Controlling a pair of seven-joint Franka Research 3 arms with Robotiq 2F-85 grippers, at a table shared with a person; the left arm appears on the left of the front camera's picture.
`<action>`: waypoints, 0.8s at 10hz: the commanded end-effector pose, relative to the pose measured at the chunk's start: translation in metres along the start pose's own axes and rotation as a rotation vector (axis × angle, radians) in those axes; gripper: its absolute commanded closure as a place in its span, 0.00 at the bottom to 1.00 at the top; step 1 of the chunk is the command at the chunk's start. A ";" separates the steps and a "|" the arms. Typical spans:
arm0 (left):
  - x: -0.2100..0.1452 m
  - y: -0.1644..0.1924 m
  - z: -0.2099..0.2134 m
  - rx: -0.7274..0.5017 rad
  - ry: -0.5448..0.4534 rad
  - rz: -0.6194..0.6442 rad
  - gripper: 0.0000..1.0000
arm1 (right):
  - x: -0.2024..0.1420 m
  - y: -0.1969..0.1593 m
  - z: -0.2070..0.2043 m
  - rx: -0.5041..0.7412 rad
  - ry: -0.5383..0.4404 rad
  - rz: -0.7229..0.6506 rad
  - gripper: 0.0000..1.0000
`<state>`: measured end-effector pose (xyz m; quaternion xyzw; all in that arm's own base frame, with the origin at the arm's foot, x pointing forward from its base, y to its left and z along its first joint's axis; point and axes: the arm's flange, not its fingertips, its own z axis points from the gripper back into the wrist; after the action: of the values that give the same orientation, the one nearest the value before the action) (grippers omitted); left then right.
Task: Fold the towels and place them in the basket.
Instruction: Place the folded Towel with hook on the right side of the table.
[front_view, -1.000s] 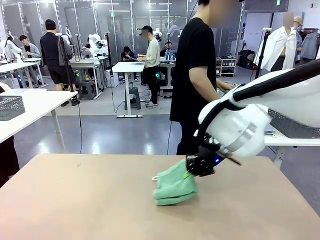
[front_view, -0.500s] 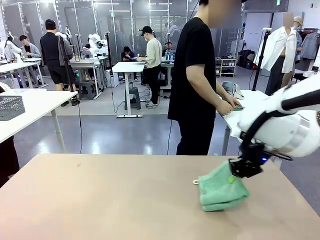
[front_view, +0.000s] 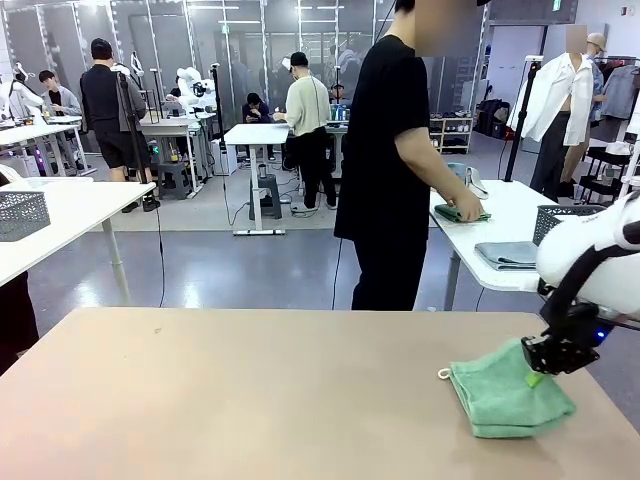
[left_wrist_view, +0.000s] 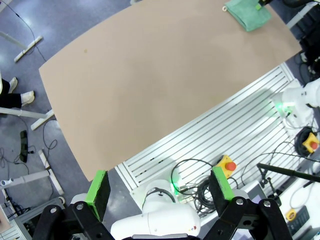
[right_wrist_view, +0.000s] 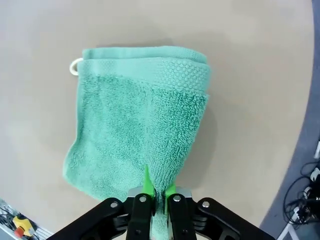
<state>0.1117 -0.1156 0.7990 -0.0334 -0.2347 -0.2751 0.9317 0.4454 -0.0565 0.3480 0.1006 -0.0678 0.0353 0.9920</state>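
Pinching one edge of the folded mint green towel, the right jaws are clamped on its layers at the right end of the worktop. The terry looks soft, light and limp. It would likely sag and unfold if lifted by one edge, so gripping every layer together seems safest. The left jaws stand wide apart, empty.

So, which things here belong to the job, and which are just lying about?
Job: green towel, in the right end effector; folded blue-grey towel; dark mesh basket near it.
Lying about: grey basket on the left table; red button; cables.
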 end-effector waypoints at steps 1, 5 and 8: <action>-0.006 -0.008 0.007 -0.016 -0.011 -0.015 0.00 | -0.001 -0.002 0.003 -0.016 0.009 0.017 0.57; -0.006 -0.008 0.007 -0.016 -0.011 -0.015 0.00 | -0.007 0.004 0.015 -0.127 0.031 0.030 0.00; -0.006 -0.008 0.007 -0.016 -0.011 -0.015 0.00 | -0.009 0.012 0.027 -0.148 0.017 0.036 0.04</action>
<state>0.1118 -0.1156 0.7990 -0.0333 -0.2347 -0.2751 0.9317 0.4400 -0.0574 0.3716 0.0362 -0.0672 0.0585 0.9954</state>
